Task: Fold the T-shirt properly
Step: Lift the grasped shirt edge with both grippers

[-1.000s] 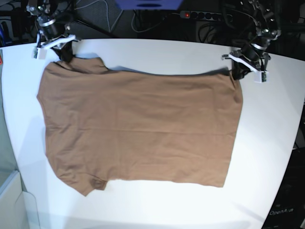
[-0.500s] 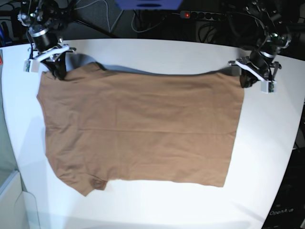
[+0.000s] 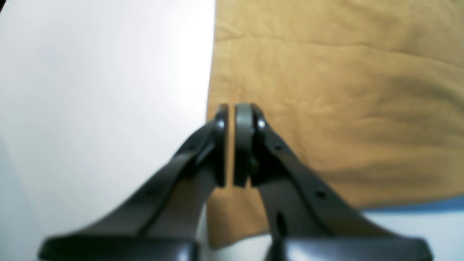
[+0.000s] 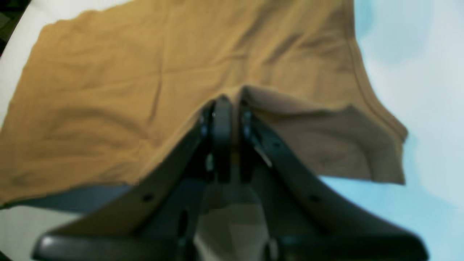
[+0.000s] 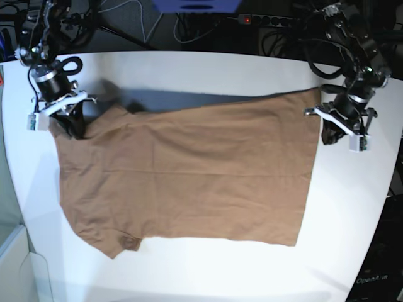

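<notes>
The tan-brown T-shirt [image 5: 189, 176] lies spread on the white table [image 5: 208, 69], its far edge raised and casting a shadow. In the base view my right gripper [image 5: 74, 128] is at the shirt's far left corner, shut on the cloth by the sleeve. My left gripper [image 5: 326, 133] is shut and empty, just off the far right corner at the hem. In the left wrist view the left gripper [image 3: 230, 108] hovers over the T-shirt [image 3: 344, 90] at its side edge. In the right wrist view the right gripper [image 4: 233, 105] clamps a raised fold of the T-shirt [image 4: 108, 90].
A power strip [image 5: 264, 20] and cables lie beyond the table's far edge, with a blue object [image 5: 196, 5] at the top. A translucent bin [image 5: 12, 251] stands off the table's left side. The table's curved right edge runs close to the left arm.
Both grippers have moved toward the near side, the right one carrying the shirt's far edge with it. That edge is now higher off the table and the shadow beneath it is larger.
</notes>
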`<state>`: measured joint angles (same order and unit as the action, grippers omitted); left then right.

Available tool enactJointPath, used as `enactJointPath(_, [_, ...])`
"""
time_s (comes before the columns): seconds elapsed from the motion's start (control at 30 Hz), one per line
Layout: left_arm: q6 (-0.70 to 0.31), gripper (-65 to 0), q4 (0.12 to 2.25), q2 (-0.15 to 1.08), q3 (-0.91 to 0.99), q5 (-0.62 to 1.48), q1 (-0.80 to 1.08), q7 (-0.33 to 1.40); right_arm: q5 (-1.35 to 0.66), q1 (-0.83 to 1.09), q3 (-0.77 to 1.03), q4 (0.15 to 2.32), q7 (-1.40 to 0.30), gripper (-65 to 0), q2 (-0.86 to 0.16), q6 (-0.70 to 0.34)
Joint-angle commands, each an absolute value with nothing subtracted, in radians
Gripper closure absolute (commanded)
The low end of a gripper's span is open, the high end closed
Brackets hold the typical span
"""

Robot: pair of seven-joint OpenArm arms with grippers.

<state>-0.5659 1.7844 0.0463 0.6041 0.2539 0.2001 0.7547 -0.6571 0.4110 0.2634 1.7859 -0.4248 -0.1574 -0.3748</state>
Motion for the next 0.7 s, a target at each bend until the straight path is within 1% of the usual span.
enactJointPath(0.0, [-0.565, -2.7, 1.793, 0.054, 0.605, 0.268, 0.174, 0.734, -0.67, 0.386, 0.268, 1.801, -0.418, -0.6, -0.168, -0.381])
enactJointPath(0.1, [-0.565, -2.6, 1.776, 0.054, 0.605, 0.266, 0.165, 0.762, -0.67, 0.349, 0.269, 1.802, -0.466, -0.6, -0.168, -0.38])
enactJointPath(0.27, [-0.567, -3.3, 1.739, 0.088, 0.615, 0.262, 0.208, 0.924, -0.67, 0.355, 0.269, 1.801, -0.464, -0.6, -0.163, -0.38])
enactJointPath(0.33, [-0.573, -3.9, 1.724, 0.102, 0.628, 0.248, 0.234, 0.96, -0.67, 0.366, 0.268, 1.799, -0.463, -0.6, -0.162, -0.38])
enactJointPath(0.37, [-0.573, -5.7, 1.721, 0.108, 0.639, 0.245, 0.252, 0.966, -0.67, 0.371, 0.268, 1.799, -0.461, -0.6, -0.162, -0.38])
enactJointPath(0.4, [-0.573, -8.8, 1.721, 0.11, 0.648, 0.243, 0.269, 0.966, -0.67, 0.371, 0.268, 1.799, -0.461, -0.6, -0.162, -0.38])
enactJointPath(0.53, [-0.575, -28.8, 1.745, 0.11, 0.691, 0.248, 0.308, 0.961, -0.67, 0.371, 0.268, 1.799, -0.461, -0.6, -0.162, -0.38])
enactJointPath(0.57, [-0.576, -32.6, 1.745, 0.11, 0.694, 0.249, 0.308, 0.961, -0.67, 0.371, 0.268, 1.799, -0.461, -0.6, -0.162, -0.38])
enactJointPath(0.6, [-0.576, -35.4, 1.739, 0.11, 0.696, 0.249, 0.305, 0.961, -0.67, 0.371, 0.268, 1.799, -0.461, -0.6, -0.162, -0.38])
enactJointPath(0.67, [-0.578, -36.8, 1.735, 0.105, 0.694, 0.251, 0.302, 0.961, -0.67, 0.372, 0.268, 1.799, -0.461, -0.6, -0.162, -0.38])
